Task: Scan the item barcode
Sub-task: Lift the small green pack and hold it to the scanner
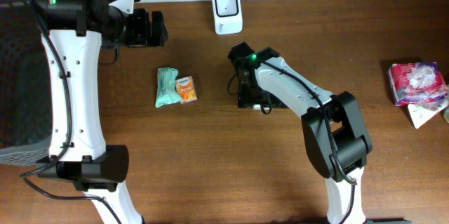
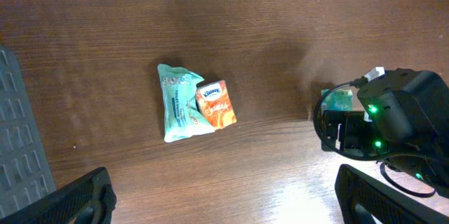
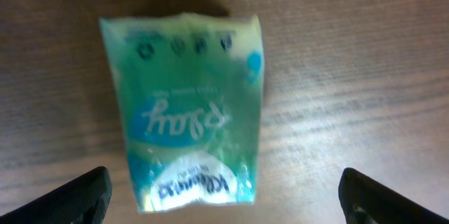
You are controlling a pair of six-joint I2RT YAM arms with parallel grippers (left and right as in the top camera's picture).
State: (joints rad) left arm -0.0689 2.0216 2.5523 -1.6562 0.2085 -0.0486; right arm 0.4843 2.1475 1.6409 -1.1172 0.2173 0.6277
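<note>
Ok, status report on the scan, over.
Left gripper open, holding nothing. Right gripper open above green pack, pack flat on table, unheld. Nothing between pack and scanner; two other packs lie together.

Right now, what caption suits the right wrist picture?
Open right gripper above a green tissue pack lying on the wooden table.

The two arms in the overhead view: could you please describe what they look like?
Both the left arm and right arm have white tubular links with bulky black joints, each showing a small green light; thin black cables run alongside them.
</note>
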